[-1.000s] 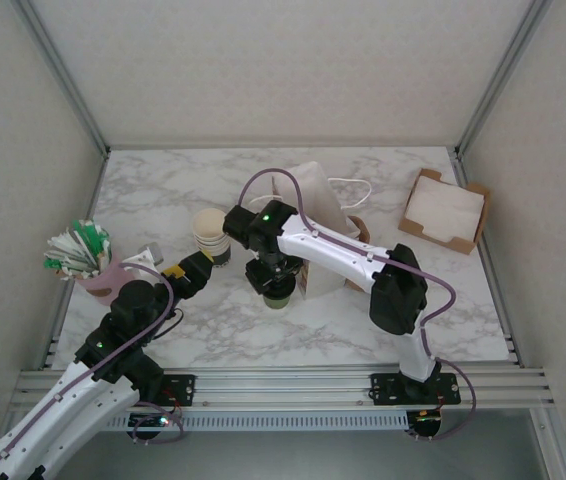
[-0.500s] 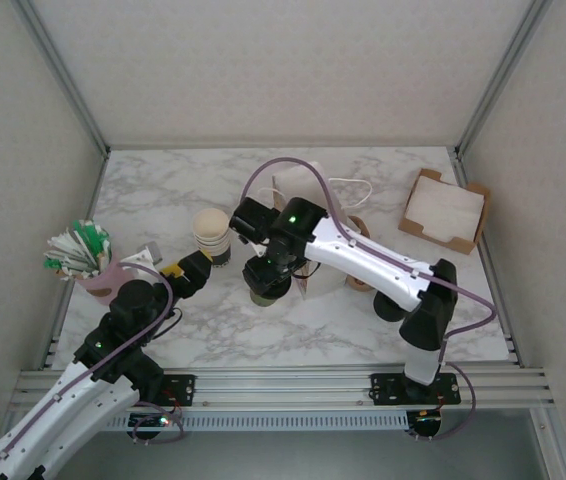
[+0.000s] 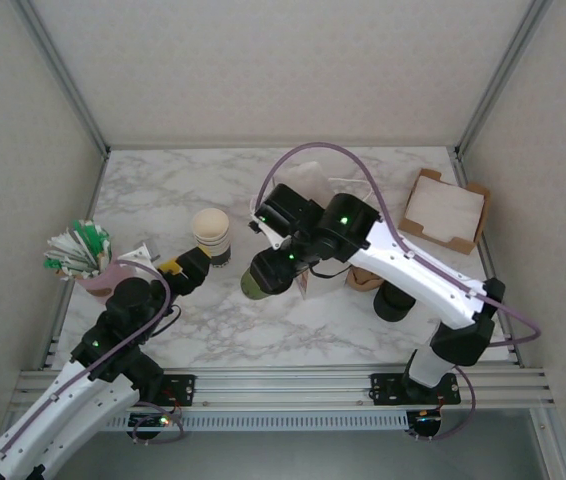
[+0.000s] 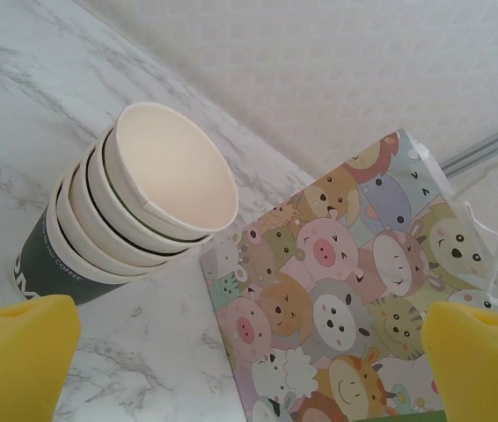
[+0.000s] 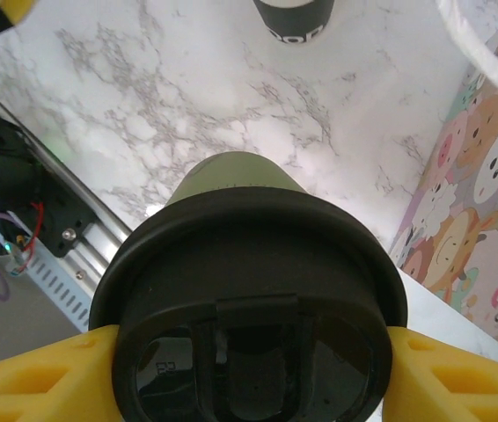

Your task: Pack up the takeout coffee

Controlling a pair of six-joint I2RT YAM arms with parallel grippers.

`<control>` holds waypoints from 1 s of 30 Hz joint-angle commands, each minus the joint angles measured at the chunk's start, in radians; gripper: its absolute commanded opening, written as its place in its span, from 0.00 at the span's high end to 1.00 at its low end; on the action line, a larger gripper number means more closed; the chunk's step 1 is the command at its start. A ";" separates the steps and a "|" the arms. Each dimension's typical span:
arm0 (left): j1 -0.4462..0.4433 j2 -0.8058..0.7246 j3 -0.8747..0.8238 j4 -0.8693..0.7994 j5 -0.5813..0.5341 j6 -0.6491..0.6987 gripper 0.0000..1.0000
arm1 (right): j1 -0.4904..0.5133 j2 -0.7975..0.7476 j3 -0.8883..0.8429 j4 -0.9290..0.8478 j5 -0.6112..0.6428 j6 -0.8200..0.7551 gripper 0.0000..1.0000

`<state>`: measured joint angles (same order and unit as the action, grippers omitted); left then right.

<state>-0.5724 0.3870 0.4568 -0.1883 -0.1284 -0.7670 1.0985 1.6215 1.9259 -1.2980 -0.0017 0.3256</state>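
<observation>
Takeout coffee, pinched at its lid by the right hand mid-frame, could drop if that lid pops off.

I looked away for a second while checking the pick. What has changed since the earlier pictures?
The right gripper, clamped on the takeout coffee, has lifted it higher above the table, and the cup now looks tilted. That arm's elbow swung out to the right. The open left gripper, the cup stack and the cardboard box stayed put.
</observation>
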 commanded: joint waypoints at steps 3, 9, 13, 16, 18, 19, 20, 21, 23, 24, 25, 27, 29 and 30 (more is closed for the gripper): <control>0.009 0.032 0.048 0.011 -0.005 0.024 0.00 | 0.011 -0.074 0.055 -0.022 -0.022 0.001 0.35; 0.009 0.109 0.097 0.023 -0.009 0.059 0.00 | 0.007 -0.125 0.100 -0.053 0.023 0.001 0.35; 0.009 0.185 0.147 0.024 -0.023 0.091 0.00 | -0.010 -0.150 0.130 -0.074 0.054 0.002 0.35; 0.009 0.246 0.193 0.030 -0.030 0.117 0.00 | -0.029 -0.169 0.145 -0.085 0.070 0.000 0.35; 0.011 0.291 0.225 0.034 -0.031 0.133 0.00 | -0.046 -0.182 0.151 -0.090 0.075 0.000 0.35; 0.011 0.312 0.239 0.036 -0.031 0.140 0.00 | -0.054 -0.187 0.153 -0.090 0.077 0.000 0.35; 0.012 0.336 0.257 0.038 -0.030 0.146 0.00 | -0.063 -0.195 0.156 -0.090 0.078 -0.001 0.35; 0.011 0.359 0.271 0.044 -0.028 0.152 0.00 | -0.072 -0.201 0.159 -0.092 0.077 -0.002 0.35; 0.014 0.398 0.295 0.060 -0.026 0.159 0.00 | -0.088 -0.214 0.163 -0.089 0.080 -0.003 0.35; 0.016 0.417 0.308 0.068 -0.024 0.162 0.00 | -0.100 -0.220 0.164 -0.086 0.082 -0.003 0.35; 0.021 0.435 0.320 0.074 -0.024 0.164 0.00 | -0.114 -0.227 0.165 -0.082 0.083 -0.002 0.35; 0.036 0.479 0.357 0.078 -0.021 0.166 0.00 | -0.141 -0.240 0.164 -0.073 0.074 -0.002 0.35; 0.058 0.525 0.399 0.077 -0.007 0.166 0.00 | -0.168 -0.247 0.168 -0.068 0.069 -0.001 0.35; 0.069 0.549 0.420 0.078 0.004 0.167 0.00 | -0.181 -0.248 0.170 -0.066 0.067 -0.002 0.35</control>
<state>-0.5323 0.8959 0.8097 -0.1432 -0.1295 -0.6231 0.9459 1.3941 2.0632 -1.3666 0.0593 0.3252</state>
